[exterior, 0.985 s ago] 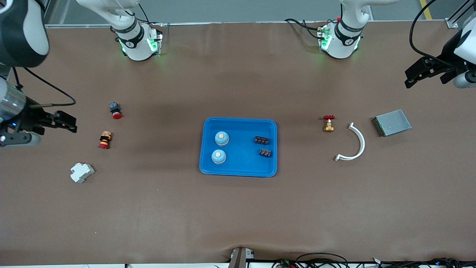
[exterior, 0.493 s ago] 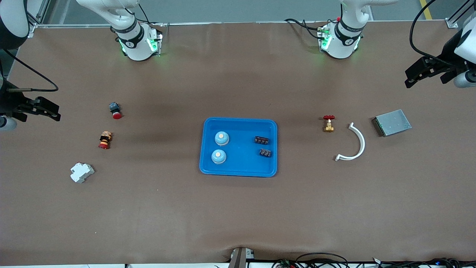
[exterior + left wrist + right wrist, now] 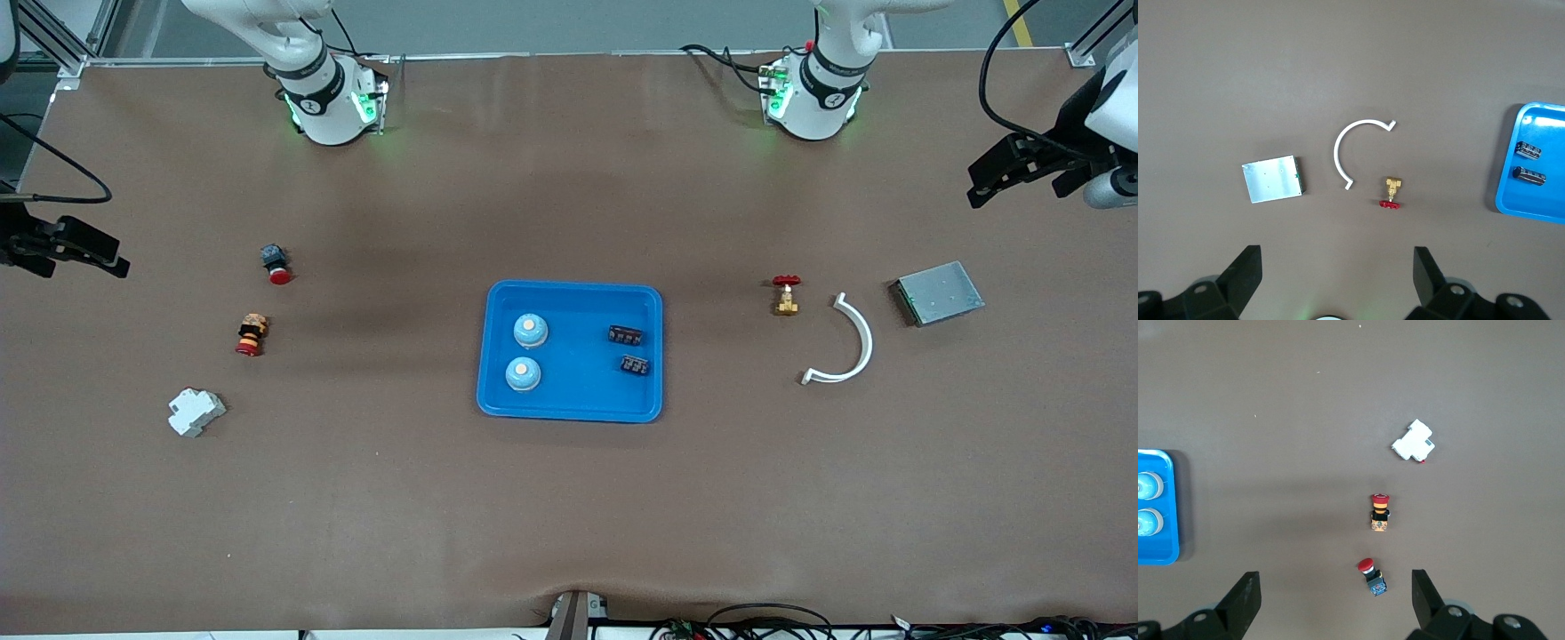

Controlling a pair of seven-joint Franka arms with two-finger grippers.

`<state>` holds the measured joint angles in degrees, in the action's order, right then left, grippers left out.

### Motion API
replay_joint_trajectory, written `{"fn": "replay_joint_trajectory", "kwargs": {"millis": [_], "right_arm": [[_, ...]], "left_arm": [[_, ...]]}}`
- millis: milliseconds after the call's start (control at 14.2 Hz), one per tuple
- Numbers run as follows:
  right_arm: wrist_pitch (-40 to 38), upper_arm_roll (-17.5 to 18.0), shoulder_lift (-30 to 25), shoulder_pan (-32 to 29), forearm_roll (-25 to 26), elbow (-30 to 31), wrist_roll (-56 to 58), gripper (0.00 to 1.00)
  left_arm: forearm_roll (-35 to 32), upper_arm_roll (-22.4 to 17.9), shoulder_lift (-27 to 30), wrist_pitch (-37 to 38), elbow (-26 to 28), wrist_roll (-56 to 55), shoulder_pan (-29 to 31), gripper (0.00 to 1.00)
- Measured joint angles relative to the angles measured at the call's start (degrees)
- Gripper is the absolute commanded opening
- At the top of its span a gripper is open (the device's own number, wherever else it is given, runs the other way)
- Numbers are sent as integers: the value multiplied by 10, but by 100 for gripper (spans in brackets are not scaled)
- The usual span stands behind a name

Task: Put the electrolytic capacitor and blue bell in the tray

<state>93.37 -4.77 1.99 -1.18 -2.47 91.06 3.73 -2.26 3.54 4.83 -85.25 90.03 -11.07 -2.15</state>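
Bright-blue plastic marks the tray (image 3: 573, 293), lying mid-table. At the right arm's end, the right gripper (image 3: 84, 251) is hanging over the table edge with jaws spread and nothing between them; the right arm is still drawing back up and outward. In the tray, two blue bells (image 3: 530, 330) are sitting toward the right arm's end, and two dark electrolytic capacitors (image 3: 626, 335) toward the left arm's. The bells are probably light, rigid, smooth domes, best pinched across the base; the capacitors, small and stiff, across their short sides. The left gripper (image 3: 1013, 169), likewise spread and empty, is hanging over the left arm's end.
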Motion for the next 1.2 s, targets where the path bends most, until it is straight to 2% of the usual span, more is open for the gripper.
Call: {"fn": "replay_joint_trajectory", "kwargs": {"millis": [493,1196], "right_arm": [[-19,-12,-7,0,-9,1,-1,100],[-41,-16,-20,2,-10,1,-13,100]], "left_arm": [[0,1,19,24,0,0,-1,100],[1,5,-5,17,-12,0,-1,100]]}}
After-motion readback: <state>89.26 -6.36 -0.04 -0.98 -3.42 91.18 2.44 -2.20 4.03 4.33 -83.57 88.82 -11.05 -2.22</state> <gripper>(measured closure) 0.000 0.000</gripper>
